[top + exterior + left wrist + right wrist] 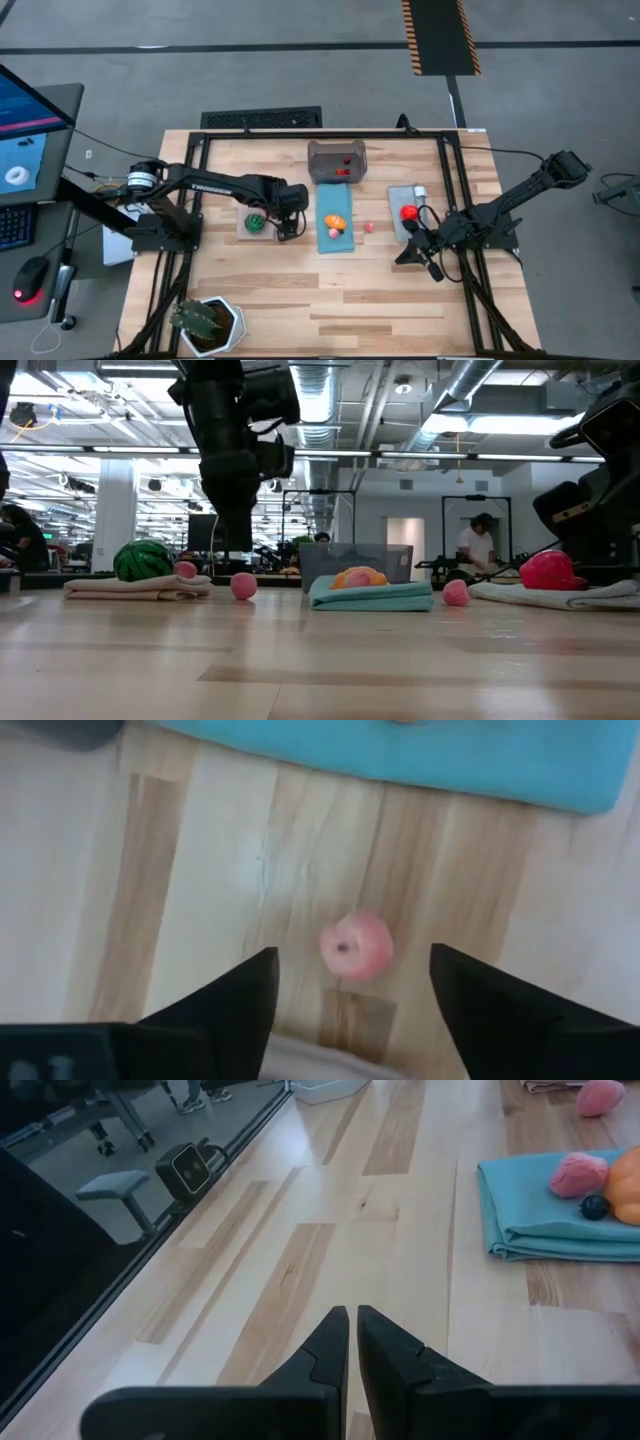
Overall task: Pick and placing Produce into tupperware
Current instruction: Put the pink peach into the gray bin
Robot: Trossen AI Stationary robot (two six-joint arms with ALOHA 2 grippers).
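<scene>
so left pincer (350,1010) open above pink fruit (357,946); legible label "TROSSEN" on left arm.

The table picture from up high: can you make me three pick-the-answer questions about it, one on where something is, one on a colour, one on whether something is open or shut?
1. Where is the orange fruit?
A. on the blue mat
B. in the plant pot
C. on the floor

2. What colour is the fruit on the grey mat?
A. blue
B. red
C. yellow

3. How are the left end effector fingers?
A. shut tight
B. open
C. holding the box

Answers: 1 A, it lies on the blue mat. 2 B, a red fruit sits there. 3 B, the left wrist view shows fingers apart around a pink fruit.
</scene>
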